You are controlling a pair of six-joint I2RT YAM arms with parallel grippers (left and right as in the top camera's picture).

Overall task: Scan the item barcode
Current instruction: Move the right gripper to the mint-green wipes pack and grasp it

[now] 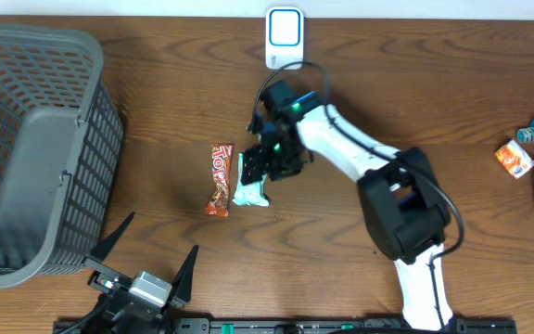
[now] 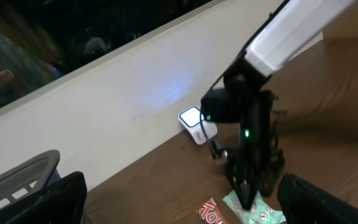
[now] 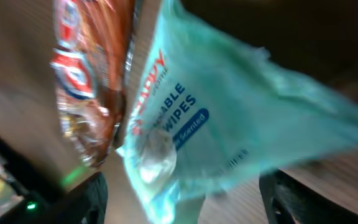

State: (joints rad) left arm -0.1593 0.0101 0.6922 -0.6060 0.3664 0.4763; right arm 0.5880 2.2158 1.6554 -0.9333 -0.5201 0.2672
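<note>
standing beside the table, i see the right pincer point(image 1: 265, 173) low over the wipes packet point(image 1: 251, 188), which lies flat on the wood near the middle of the table. in the right wrist view its two fingers point(image 3: 86, 200) stand apart, one on each side of the packet's end. i see no pressing on the wrapper, so i call it released, not grasping. the left pincer point(image 1: 156, 245) rests between 7 and 8 o'clock, spread wide and empty.

the first danger, i think, is the candy bar point(image 1: 220, 178). it lies just beside the packet, at its 9 o'clock, maybe touching it. if the fingers close a little off, they can catch the bar too, or push it away.

the second danger is the packet itself. i judge it soft and slippery. a pinch on only the thin end can let it hang, turn or slide out on the way to the scanner point(image 1: 285, 37) at 12 o'clock. then the barcode may face away from the window and no reading comes. where the barcode is printed i cannot tell; the wrist view is blurred.
</note>
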